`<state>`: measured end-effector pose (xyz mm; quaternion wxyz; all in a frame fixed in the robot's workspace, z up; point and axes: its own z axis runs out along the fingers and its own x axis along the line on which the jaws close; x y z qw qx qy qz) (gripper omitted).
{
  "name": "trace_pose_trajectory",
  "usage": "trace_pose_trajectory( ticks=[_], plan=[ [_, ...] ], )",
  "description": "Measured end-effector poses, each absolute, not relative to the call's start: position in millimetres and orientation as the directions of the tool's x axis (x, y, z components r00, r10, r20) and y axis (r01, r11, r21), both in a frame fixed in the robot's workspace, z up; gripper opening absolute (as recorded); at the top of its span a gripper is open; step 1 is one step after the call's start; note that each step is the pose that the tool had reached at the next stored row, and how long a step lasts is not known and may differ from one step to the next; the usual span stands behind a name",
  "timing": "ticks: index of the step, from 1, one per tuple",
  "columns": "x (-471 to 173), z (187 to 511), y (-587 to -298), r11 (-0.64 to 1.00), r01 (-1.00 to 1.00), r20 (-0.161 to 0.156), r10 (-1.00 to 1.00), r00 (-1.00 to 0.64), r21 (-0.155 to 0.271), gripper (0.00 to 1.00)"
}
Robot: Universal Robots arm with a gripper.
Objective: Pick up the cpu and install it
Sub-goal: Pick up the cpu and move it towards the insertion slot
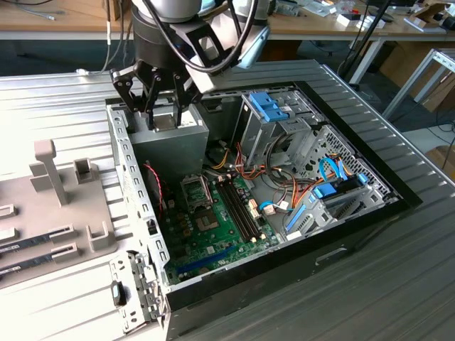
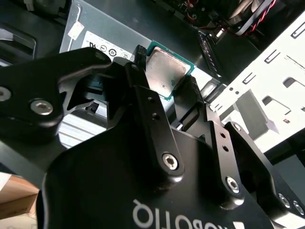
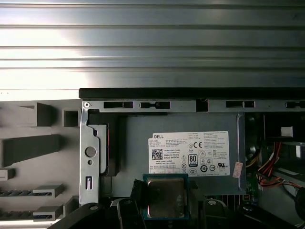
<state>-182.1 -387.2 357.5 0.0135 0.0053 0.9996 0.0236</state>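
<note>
The cpu (image 3: 165,198), a small square chip with a silver-grey top and a green rim, sits between my gripper's (image 3: 165,187) two black fingers just over the grey power-supply box (image 3: 190,129). In the second wrist view the cpu (image 2: 164,72) is pinched at two opposite edges by the gripper (image 2: 165,70), which is shut on it. In the exterior view the gripper (image 1: 163,117) hangs over the power-supply box (image 1: 170,145) at the far corner of the open computer case. The dark socket frame (image 1: 195,190) lies on the green motherboard, nearer the camera than the gripper.
Long memory slots (image 1: 238,209) lie beside the socket. A drive cage with a blue latch (image 1: 270,106) and bundles of coloured cables (image 1: 284,192) occupy the exterior view's right. The case wall (image 1: 131,177) rises beside the gripper. A grey fixture tray (image 1: 57,206) sits outside the case.
</note>
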Motion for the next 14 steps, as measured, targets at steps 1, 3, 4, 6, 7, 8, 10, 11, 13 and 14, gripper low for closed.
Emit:
trace_pose_trajectory(
  ticks=[1, 3, 4, 6, 7, 8, 10, 11, 13, 14],
  plan=[
    [-181.5, 357.5, -387.2, 0.999, 0.01, -0.027, 0.011, -1.0, 0.047, 0.47],
    [-180.3, 357.5, -387.2, 0.999, 0.01, -0.027, 0.011, -1.0, 0.047, 0.47],
    [-179.6, 357.4, -387.2, 0.999, 0.01, -0.027, 0.011, -1.0, 0.047, 0.47],
    [-177.9, 357.3, -387.2, 0.999, 0.01, -0.027, 0.011, -1.0, 0.047, 0.47],
    [-177.2, 357.3, -387.2, 0.999, 0.01, -0.027, 0.011, -1.0, 0.047, 0.47],
    [-176.5, 357.2, -387.2, 0.999, 0.01, -0.027, 0.011, -1.0, 0.047, 0.47],
    [-174.9, 357.2, -387.2, 0.999, 0.01, -0.027, 0.011, -1.0, 0.047, 0.47],
    [-174.1, 357.1, -387.2, 0.999, 0.01, -0.027, 0.011, -1.0, 0.047, 0.47],
    [-172.5, 357.0, -387.2, 0.999, 0.01, -0.027, 0.011, -1.0, 0.047, 0.47],
    [-171.8, 357.0, -387.2, 0.999, 0.01, -0.027, 0.011, -1.0, 0.047, 0.47]
  ],
)
